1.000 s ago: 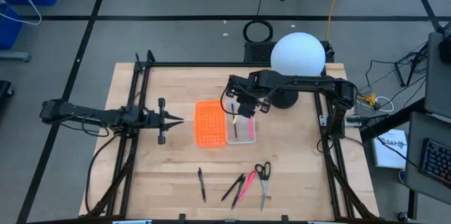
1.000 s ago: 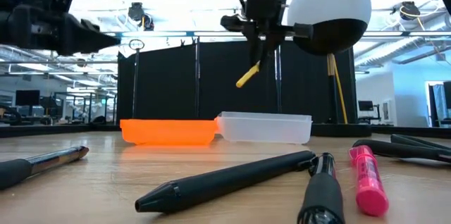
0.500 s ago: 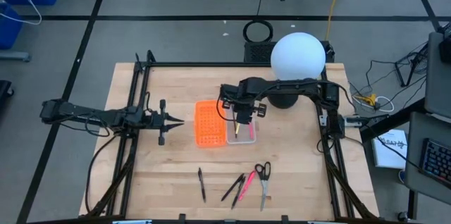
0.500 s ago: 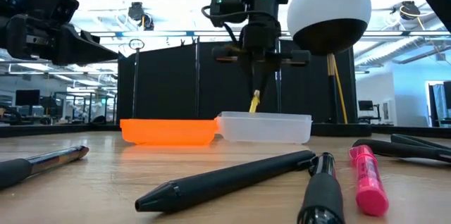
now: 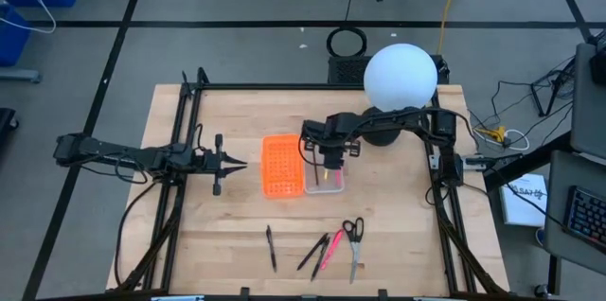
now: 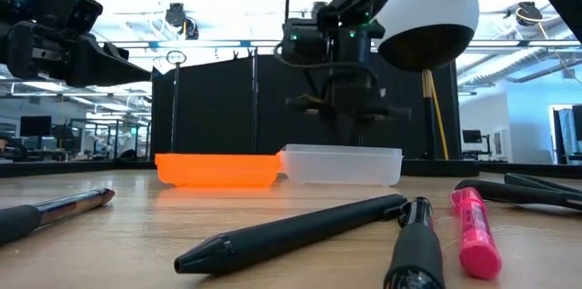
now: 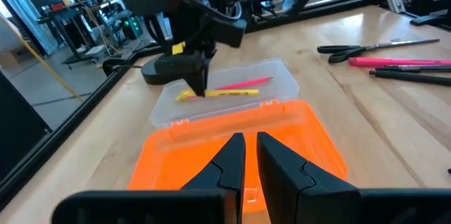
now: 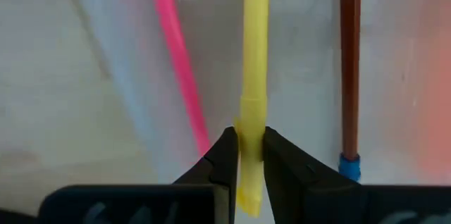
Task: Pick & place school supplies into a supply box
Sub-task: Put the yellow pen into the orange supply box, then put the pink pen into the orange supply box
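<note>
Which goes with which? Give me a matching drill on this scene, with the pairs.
Things:
1. yellow pen
2. pink pen
3. scissors
4. left tool

States:
A. lying loose in the clear half of the box
B. on the bare table, near the front edge
C. pinched by the right tool, down in the clear half
D. waiting beside the orange half, holding nothing

Pairs: 1-C, 2-A, 3-B, 4-D

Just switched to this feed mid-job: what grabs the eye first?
The right gripper, shut on a thin yellow pen, is down in the clear half of the small plastic supply box, beside a thin pink pen. Behind it stands a big white globe lamp; black pens and scissors lie near the table's front edge.
</note>
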`<control>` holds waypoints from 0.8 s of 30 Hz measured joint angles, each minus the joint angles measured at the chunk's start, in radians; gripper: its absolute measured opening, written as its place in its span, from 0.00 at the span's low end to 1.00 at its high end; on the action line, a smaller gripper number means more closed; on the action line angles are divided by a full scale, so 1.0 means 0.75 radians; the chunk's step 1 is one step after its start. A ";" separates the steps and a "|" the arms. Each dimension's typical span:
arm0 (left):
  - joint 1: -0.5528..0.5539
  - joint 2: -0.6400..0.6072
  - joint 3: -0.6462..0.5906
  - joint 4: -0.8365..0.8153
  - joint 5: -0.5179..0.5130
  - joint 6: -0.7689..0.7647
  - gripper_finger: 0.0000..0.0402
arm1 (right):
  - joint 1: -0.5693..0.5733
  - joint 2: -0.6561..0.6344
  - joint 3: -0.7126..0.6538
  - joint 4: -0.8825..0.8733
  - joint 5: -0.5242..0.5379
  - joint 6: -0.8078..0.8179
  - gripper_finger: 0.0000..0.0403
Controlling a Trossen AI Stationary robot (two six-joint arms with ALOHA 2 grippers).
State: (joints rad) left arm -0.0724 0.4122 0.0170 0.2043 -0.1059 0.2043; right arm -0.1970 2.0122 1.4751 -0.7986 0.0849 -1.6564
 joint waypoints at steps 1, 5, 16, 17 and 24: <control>0.000 0.000 0.000 0.000 0.000 0.000 0.12 | -0.001 0.000 -0.016 0.039 0.023 -0.015 0.10; 0.000 0.000 0.000 0.000 0.000 0.000 0.12 | 0.000 0.001 -0.059 0.184 0.097 -0.060 0.15; 0.000 0.000 0.000 0.002 -0.001 -0.148 0.12 | 0.000 -0.022 -0.072 0.262 0.102 -0.017 0.36; 0.000 0.000 0.000 0.002 -0.001 -0.149 0.12 | 0.000 -0.035 -0.072 0.262 0.103 -0.001 0.37; 0.000 0.000 0.000 0.001 -0.001 -0.215 0.12 | 0.003 -0.167 -0.072 0.297 0.102 0.178 0.37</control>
State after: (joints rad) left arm -0.0723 0.4122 0.0170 0.2050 -0.1064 0.0433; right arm -0.1951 1.8870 1.4208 -0.5760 0.1612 -1.5227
